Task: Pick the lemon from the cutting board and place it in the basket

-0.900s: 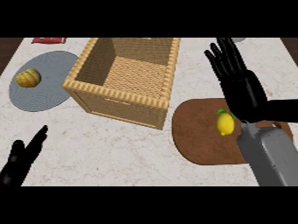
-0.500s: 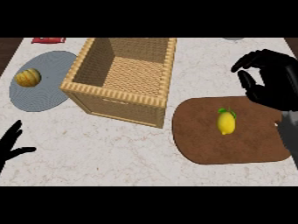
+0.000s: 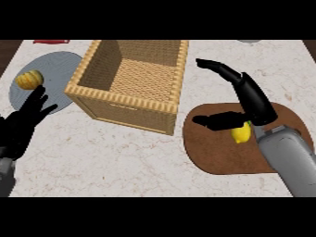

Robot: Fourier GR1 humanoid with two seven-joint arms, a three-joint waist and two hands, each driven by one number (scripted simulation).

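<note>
Half of the lemon (image 3: 241,133) is showing on the cutting board (image 3: 218,152), the right hand (image 3: 250,99) spreading open above and partly covering it, beside the basket (image 3: 129,78), while the left hand (image 3: 15,125) is resting open.

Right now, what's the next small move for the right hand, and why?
Probably lower and curl the right hand round the lemon: the hand is open over the cutting board, thumb beside the lemon, fingers straight. The basket waits to the left.
</note>
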